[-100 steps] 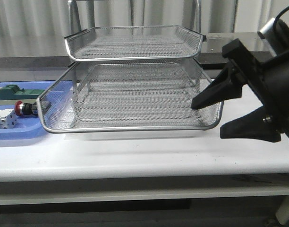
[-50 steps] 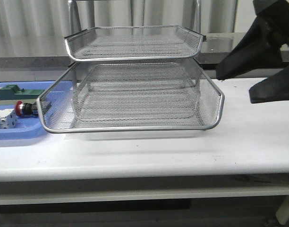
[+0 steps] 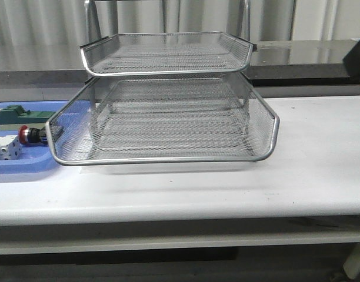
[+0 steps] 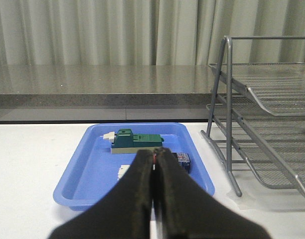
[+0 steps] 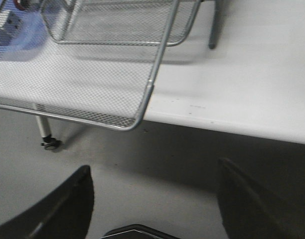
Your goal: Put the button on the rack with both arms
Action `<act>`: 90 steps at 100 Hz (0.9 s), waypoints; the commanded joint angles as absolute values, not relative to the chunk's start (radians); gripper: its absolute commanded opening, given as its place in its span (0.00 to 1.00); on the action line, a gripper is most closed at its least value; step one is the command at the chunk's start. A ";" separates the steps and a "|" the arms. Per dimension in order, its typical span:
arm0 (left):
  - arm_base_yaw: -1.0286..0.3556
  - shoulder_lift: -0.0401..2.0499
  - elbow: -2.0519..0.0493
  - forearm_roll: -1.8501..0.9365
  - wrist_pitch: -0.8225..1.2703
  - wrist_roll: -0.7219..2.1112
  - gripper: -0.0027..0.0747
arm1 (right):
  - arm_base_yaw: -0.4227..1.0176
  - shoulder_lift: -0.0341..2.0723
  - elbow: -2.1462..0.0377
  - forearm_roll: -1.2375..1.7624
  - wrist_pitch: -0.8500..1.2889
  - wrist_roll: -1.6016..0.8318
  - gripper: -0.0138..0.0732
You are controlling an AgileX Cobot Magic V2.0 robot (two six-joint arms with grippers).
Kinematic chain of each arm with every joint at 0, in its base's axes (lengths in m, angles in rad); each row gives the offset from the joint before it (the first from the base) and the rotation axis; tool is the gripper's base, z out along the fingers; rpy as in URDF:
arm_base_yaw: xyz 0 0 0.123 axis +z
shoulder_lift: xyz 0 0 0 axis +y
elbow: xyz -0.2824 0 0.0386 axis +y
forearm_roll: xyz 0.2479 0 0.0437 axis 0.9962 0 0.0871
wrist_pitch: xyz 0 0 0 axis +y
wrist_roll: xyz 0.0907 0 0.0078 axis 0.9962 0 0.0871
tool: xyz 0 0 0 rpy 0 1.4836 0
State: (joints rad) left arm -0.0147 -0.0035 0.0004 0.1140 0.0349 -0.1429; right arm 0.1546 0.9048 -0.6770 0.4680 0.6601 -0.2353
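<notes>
on the table, one rack (image 3: 168, 106), one button (image 3: 30, 134); left gripper (image 4: 156, 164) pressed together, right gripper (image 5: 152, 199) spread.

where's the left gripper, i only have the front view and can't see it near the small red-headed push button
Observer: The left gripper is shut, aimed at the flat blue plastic tray.
Operator: is it touching the button
Observer: No. Its fingertips hide most of the red-headed push button; only the blue-black body shows beside them.
Operator: and the right one
Observer: The right gripper is open and empty, off the table's front edge, facing the silver wire-mesh rack.
</notes>
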 commanded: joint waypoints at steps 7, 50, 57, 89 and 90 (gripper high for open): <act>-0.022 -0.038 0.048 0.109 -0.048 -0.151 0.01 | 0.150 0.836 -0.776 0.200 0.745 -0.016 0.76; -0.022 -0.038 0.048 0.109 -0.048 -0.151 0.01 | 0.150 0.623 -0.818 -0.058 0.978 0.179 0.76; -0.022 -0.038 0.048 0.109 -0.048 -0.151 0.01 | 0.150 0.597 -0.818 -0.065 0.992 0.187 0.76; -0.022 -0.038 0.048 0.109 -0.048 -0.151 0.01 | 0.150 0.568 -0.818 -0.075 1.012 0.187 0.76; -0.022 -0.038 0.048 0.109 -0.048 -0.151 0.01 | 0.150 0.568 -0.818 -0.075 1.011 0.187 0.76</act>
State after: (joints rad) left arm -0.0147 -0.0035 0.0004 0.1140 0.0349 -0.1429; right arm 0.1546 0.5660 -0.7821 -0.0581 1.0694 0.1881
